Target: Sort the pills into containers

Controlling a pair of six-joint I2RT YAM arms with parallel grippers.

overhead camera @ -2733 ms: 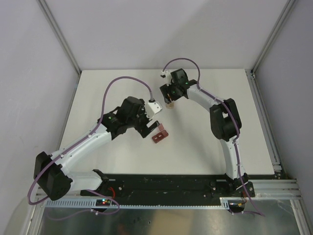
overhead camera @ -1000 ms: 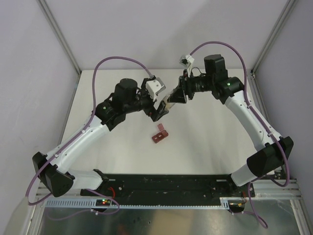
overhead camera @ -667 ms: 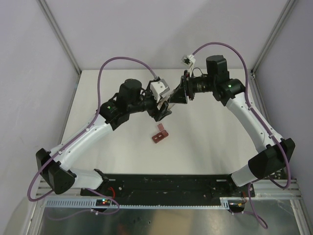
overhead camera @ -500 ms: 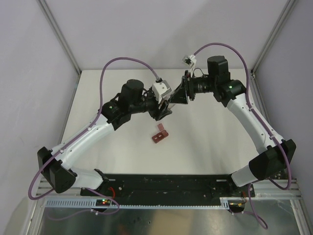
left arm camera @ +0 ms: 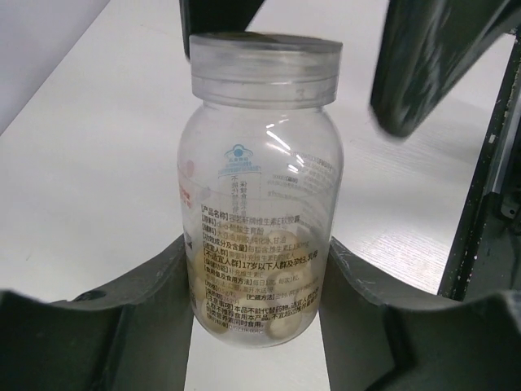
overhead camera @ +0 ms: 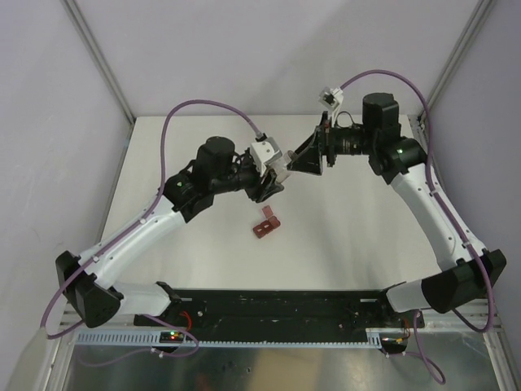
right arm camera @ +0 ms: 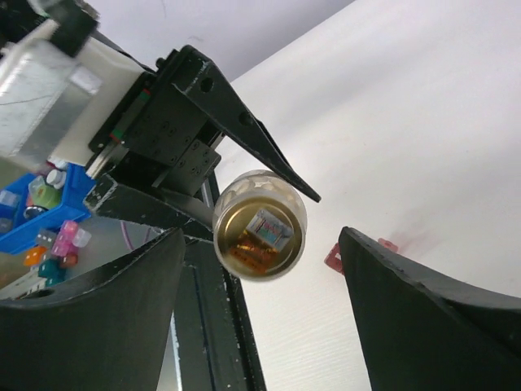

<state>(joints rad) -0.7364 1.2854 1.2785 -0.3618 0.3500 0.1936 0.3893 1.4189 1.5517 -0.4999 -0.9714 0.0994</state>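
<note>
TOP VIEW
- L gripper (overhead camera: 273, 181): held up over the mid table (overhead camera: 350, 220), closed on the bottle (overhead camera: 282, 169).
- R gripper (overhead camera: 298, 163): faces the L gripper at about the same height. Fingers are spread, tips just short of the bottle, holding nothing.
- Container strip (overhead camera: 265, 226): dark red, flat on the table, nearer the arm bases than both grippers. Neither gripper touches it.
- Pills: too small to make out here.

L WRIST VIEW
- L gripper (left arm camera: 259, 252): one finger on each side of the lower bottle (left arm camera: 259, 187), both pressed vs. the wall, so a firm grip.
- Bottle: clear plastic, printed label (left arm camera: 252, 269), clear cap (left arm camera: 264, 61) on.
- Pills (left arm camera: 260, 318): pale yellowish heap at the gripped end; rest of the bottle is see-through.
- R gripper fingers (left arm camera: 431, 65): dark, blurred, past the cap end and not touching it.

R WRIST VIEW
- R gripper (right arm camera: 260, 240): fingers wide apart w/ clear gaps to the bottle (right arm camera: 260, 228) on both sides, gripping nothing.
- Bottle: seen end-on as a round outline, w/ L gripper's black fingers (right arm camera: 244, 138) behind it.
- Pills (right arm camera: 247, 252): orange bits inside the bottle.
- Container strip (right arm camera: 333, 259): reddish edge on the table beside the R finger, mostly hidden. Can't tell what's in the compartments.
- Blue bin (right arm camera: 41, 216): off the table edge, holds small mixed items.
</note>
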